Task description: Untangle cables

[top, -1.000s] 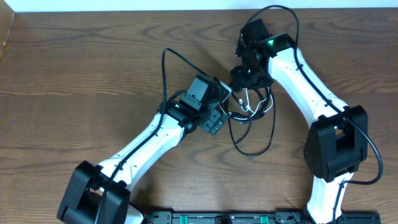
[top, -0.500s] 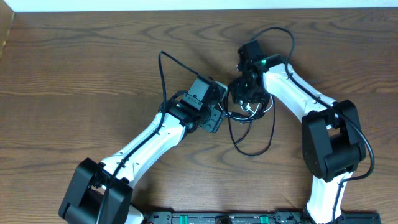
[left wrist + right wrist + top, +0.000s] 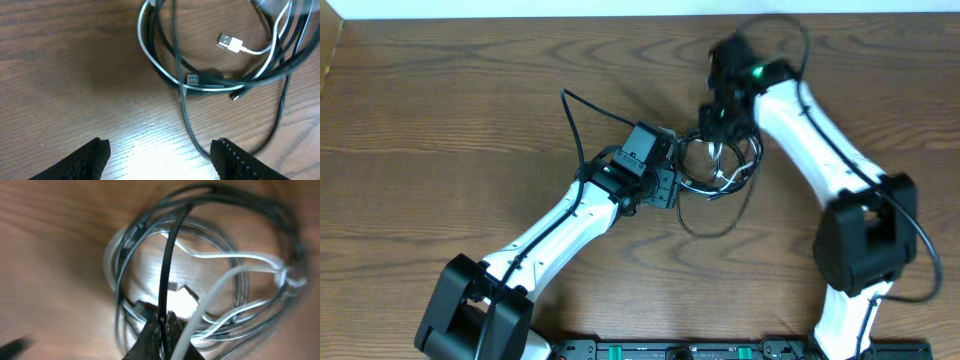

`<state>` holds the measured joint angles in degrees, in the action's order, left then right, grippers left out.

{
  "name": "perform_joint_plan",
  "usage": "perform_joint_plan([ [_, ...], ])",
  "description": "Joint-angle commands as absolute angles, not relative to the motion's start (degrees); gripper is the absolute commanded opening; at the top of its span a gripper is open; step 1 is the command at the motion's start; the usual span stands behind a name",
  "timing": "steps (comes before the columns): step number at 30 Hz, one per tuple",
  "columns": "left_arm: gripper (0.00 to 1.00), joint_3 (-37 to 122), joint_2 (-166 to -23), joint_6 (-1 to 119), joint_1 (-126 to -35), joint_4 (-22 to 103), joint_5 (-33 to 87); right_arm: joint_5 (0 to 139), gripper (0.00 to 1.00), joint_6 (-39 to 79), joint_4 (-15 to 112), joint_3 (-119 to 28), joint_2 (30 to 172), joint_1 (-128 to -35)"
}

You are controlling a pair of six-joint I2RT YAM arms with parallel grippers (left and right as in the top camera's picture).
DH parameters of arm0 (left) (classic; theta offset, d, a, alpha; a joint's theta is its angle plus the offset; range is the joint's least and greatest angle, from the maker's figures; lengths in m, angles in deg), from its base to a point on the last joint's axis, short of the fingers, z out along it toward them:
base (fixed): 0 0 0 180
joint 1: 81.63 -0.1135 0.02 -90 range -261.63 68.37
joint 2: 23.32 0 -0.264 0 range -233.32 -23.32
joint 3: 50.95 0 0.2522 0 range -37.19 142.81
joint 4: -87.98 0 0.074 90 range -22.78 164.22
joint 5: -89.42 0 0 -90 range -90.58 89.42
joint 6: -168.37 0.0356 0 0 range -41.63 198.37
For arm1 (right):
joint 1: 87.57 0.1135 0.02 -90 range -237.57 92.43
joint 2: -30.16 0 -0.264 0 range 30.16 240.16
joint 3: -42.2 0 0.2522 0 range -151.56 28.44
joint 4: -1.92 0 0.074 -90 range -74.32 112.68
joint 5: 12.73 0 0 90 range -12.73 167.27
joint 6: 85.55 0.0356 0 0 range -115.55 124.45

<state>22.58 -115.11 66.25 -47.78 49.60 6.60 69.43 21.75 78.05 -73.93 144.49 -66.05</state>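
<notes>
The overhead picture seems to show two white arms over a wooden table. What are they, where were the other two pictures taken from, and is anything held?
They are robot arms, a left arm and a right arm, each ending in a two-fingered claw. The overhead picture looks straight down on the table. The other two come from small cameras on the wrists, so each looks along its own claw. Between the arms lies a tangle of thin cables, black and white, looped together. One white one ends in a USB plug. The left claw is open and empty, with the tangle just ahead of it. The right claw is pinched shut on a black cable of the coil. That picture is blurred, so finer detail is hard to tell.
</notes>
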Motion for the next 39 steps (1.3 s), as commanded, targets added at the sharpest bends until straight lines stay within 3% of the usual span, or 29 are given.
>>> perform_joint_plan([
  [1, 0.7, 22.9, -115.4, 65.4, -47.8, 49.5, 6.0, 69.9, 0.01, 16.7, 81.8, -83.4, 137.5, -66.2],
  [7, 0.7, 22.9, -115.5, 65.4, -47.8, 49.5, 6.0, 70.3, 0.01, 14.8, 87.9, -91.7, 134.3, -66.2],
  [15, 0.7, 22.9, -115.5, 65.4, -47.8, 49.5, 5.3, 75.6, 0.01, 14.6, 90.0, -91.9, 132.3, -66.2],
  [18, 0.87, 22.9, -115.5, 65.4, -47.8, 50.0, 4.8, 76.5, 0.01, 14.6, 92.0, -91.9, 132.3, -66.2],
  [20, 0.89, 22.9, -115.5, 66.0, -47.8, 51.6, 5.3, 76.5, 0.01, 14.6, 92.6, -91.9, 132.3, -66.2],
  [25, 0.89, 22.9, -115.5, 80.2, -47.8, 61.7, 27.6, 76.5, 0.01, 14.6, 93.3, -91.9, 132.2, -66.2],
  [28, 0.86, 22.9, -115.5, 81.1, -47.8, 67.3, 31.7, 76.5, 0.02, 13.2, 94.1, -91.9, 132.2, -66.2],
  [31, 0.85, 22.9, -115.5, 80.7, -47.8, 69.3, 28.5, 77.1, 0.17, 12.9, 95.1, -91.9, 132.1, -66.2],
  [37, 0.81, 22.9, -117.9, 77.4, -47.8, 69.6, 15.3, 76.5, 0.74, 12.5, 95.6, -91.9, 129.5, -66.2],
  [39, 0.81, 22.9, -120.2, 77.4, -47.8, 70.7, 15.2, 76.5, 0.86, 12.5, 95.6, -91.9, 127.7, -66.2],
])
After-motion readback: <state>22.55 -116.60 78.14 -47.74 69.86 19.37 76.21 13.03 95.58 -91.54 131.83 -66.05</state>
